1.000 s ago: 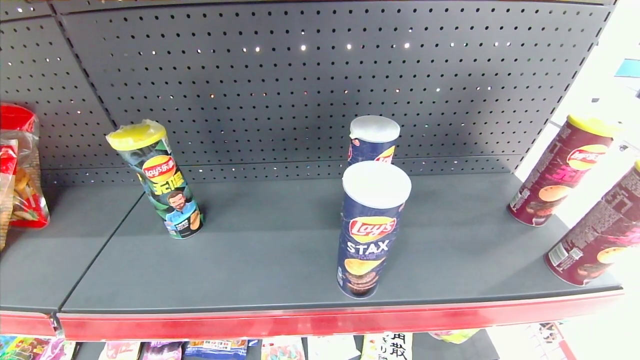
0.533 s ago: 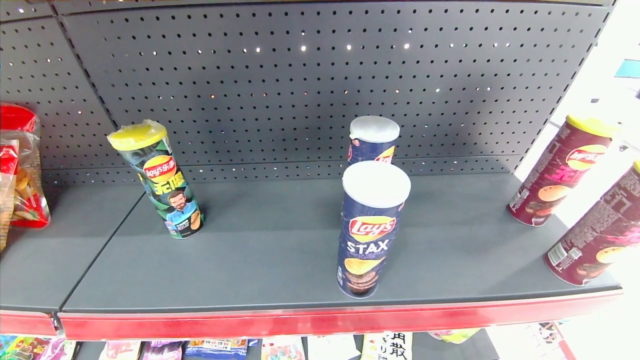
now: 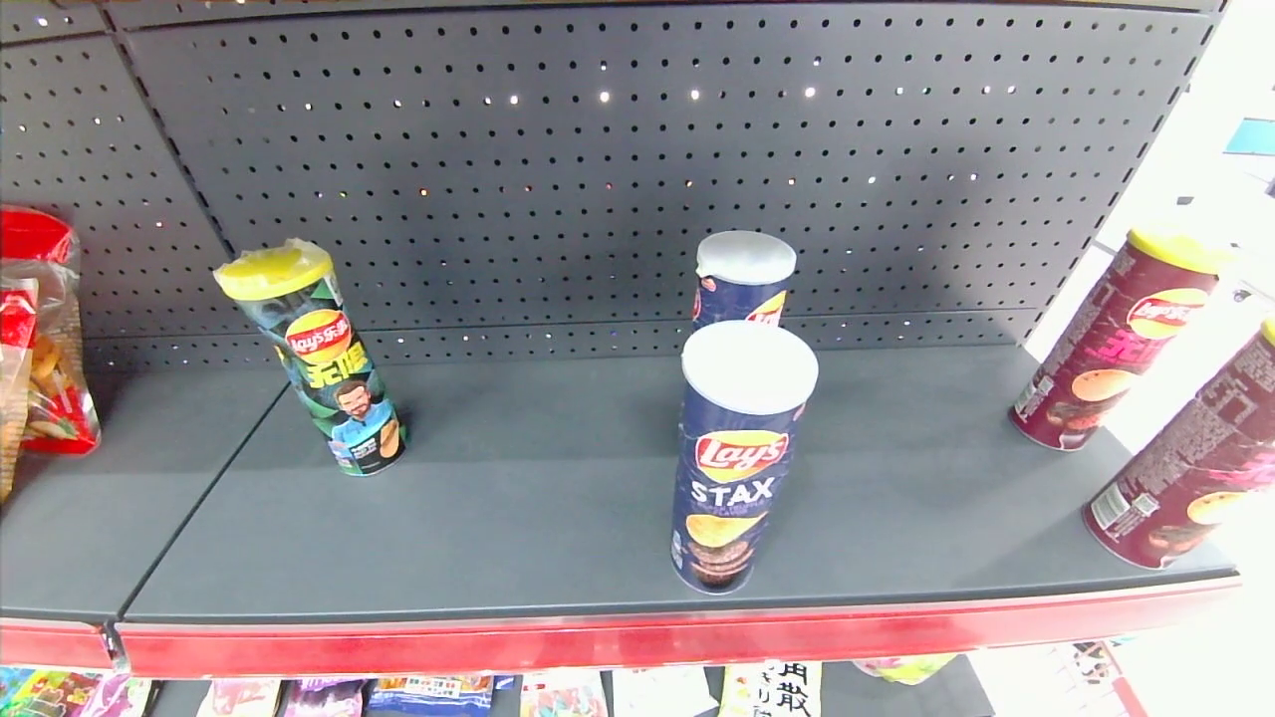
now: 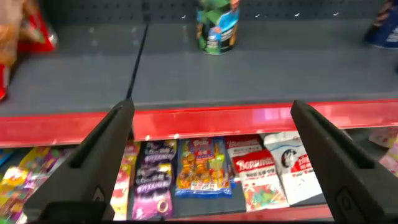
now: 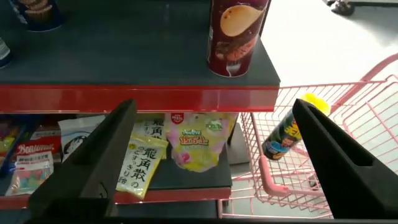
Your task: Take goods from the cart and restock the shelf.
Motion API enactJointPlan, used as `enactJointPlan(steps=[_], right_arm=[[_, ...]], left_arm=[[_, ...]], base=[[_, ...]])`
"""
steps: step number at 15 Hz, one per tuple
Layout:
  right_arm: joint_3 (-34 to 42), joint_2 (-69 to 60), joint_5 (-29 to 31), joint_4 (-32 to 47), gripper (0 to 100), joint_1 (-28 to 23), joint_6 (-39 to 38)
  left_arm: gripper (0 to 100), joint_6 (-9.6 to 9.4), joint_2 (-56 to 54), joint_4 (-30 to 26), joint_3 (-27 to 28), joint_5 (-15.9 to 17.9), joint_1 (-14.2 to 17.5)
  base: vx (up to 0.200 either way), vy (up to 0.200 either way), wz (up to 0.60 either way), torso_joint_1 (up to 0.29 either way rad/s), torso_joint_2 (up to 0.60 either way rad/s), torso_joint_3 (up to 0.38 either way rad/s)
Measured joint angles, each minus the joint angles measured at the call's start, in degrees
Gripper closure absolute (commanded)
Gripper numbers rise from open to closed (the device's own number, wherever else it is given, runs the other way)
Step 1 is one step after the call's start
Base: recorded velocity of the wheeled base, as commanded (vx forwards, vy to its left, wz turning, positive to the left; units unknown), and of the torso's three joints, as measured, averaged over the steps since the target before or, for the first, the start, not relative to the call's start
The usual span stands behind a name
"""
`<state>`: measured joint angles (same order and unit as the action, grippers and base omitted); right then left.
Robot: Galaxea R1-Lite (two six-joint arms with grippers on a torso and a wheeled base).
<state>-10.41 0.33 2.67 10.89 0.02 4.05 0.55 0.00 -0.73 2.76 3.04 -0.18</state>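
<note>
On shelf (image 3: 558,518), all upright, long axis vertical, lids up: green can (image 3: 344,388) left of centre; front blue can (image 3: 737,468) near red lip w/ back blue can (image 3: 742,284) straight behind it by pegboard; rear maroon can (image 3: 1116,344) and front maroon can (image 3: 1185,478) at right end. Grouped by colour in front-to-back rows, labels out, prob. for easy reading from aisle and easy slotting of a new can beside its kind. Wide bare deck betw. green and blue rows. Snack bag (image 3: 45,349) at far left.

Next item to stock: can w/ yellow lid (image 5: 289,134), dark body, down in pink cart (image 5: 336,84), off right end of shelf and below deck level. Not upright: leaning at a slant in basket, long axis diagonal, lid end seemingly the higher one, base deeper in. Which row it belongs to: green.

At left gripper (image 4: 211,115): fingers spread wide, nothing betw. them, low in front of red lip, facing snack packets (image 4: 199,168) on lower tier. At right gripper (image 5: 214,109): same, spread wide and empty, in front of lip near right end w/ cart close by, prob. left open ready for a reach into basket.

Judged stage: betw. placements, pick not yet begun. For pick: close across slanted body, not along it, then turn upright before setting down.
</note>
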Motion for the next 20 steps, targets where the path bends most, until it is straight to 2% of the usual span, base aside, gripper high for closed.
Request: enactJointPlan(steps=[4,9,15,19,20], right_arm=[[3.8,-0.2,-0.76,-1.06,0,0.11,0.2],[4.82,-0.3,-2.13,-1.83,0,0.05,0.16],[4.9,-0.33,-2.16,-1.87,0,0.05,0.74],[4.82,-0.33,-2.13,-1.87,0,0.05,1.54],[4.82,-0.33,-2.16,-1.85,0,0.05,1.72]], left_arm=[[0,0.34,-0.1,0.6,-1.6,0.18,0.0],[0,0.46,-0.1,0.57,-1.71,-0.55,0.0],[0,0.32,-0.1,0.57,-1.72,-0.52,0.0],[0,0.4,-0.1,0.6,-1.71,-0.06,0.0],[0,0.1,-0.1,0.63,-1.85,-0.83,0.0]], base=[[0.0,0.0,0.0,0.0,0.0,0.0],[0.0,0.0,0.0,0.0,0.0,0.0],[-0.2,0.0,0.0,0.006,0.0,0.002],[0.0,0.0,0.0,0.0,0.0,0.0],[0.0,0.0,0.0,0.0,0.0,0.0]])
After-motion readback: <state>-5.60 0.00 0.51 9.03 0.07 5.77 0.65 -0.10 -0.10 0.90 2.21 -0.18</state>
